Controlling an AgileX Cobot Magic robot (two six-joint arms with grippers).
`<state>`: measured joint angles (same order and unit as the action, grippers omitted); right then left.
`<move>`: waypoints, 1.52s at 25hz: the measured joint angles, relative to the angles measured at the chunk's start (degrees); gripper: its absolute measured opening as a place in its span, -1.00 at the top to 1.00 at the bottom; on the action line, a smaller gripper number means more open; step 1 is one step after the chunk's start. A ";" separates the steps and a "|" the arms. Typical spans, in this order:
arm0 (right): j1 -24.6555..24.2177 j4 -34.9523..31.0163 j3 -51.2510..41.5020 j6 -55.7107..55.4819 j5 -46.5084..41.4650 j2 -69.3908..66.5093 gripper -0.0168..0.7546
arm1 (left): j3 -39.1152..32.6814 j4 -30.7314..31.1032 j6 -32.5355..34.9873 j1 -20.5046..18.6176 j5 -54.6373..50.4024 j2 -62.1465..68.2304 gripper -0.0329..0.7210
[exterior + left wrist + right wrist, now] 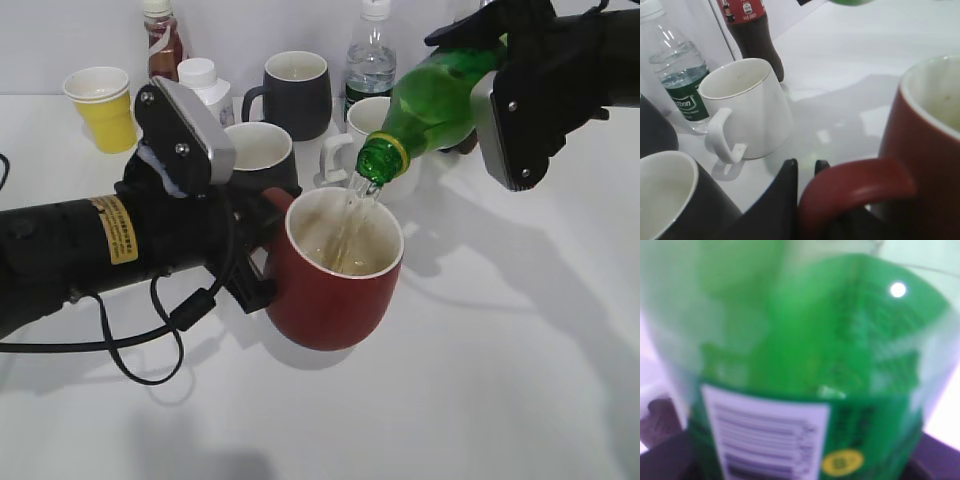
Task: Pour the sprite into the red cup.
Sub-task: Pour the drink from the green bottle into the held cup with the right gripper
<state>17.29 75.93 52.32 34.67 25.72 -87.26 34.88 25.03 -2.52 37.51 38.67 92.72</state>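
The red cup [335, 290] is held up over the table's middle with clear liquid inside. My left gripper [262, 255] is shut on its loop handle [855, 187]. The sprite [435, 100] is a green bottle, tilted mouth-down over the cup. A clear stream runs from its yellow-ringed neck into the cup. My right gripper [500, 70] is shut on the bottle's body; the right wrist view is filled by the green bottle and its barcode patch [765, 435], and the fingers are hidden there.
Behind the cup stand a white mug [747, 107], two black mugs [297, 92] [262, 155], a water bottle [370, 55], a cola bottle [163, 40], a white jar [205, 85] and a yellow paper cup [103, 108]. Bare white table lies right and front [500, 380].
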 joint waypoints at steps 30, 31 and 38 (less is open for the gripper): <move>0.00 -1.46 0.12 -1.43 -0.05 0.00 -0.20 | 0.00 0.00 0.00 0.00 0.16 0.00 0.72; 0.00 -1.46 0.12 -2.52 -0.05 0.00 -0.20 | 0.00 -0.13 0.00 0.00 0.22 0.00 0.72; 0.00 -1.27 0.12 -8.95 -0.05 0.00 -0.20 | 0.00 -2.36 0.05 0.00 0.77 0.00 0.72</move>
<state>17.29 74.67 52.44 25.72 25.66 -87.26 34.88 22.66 -2.47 37.51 39.43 92.72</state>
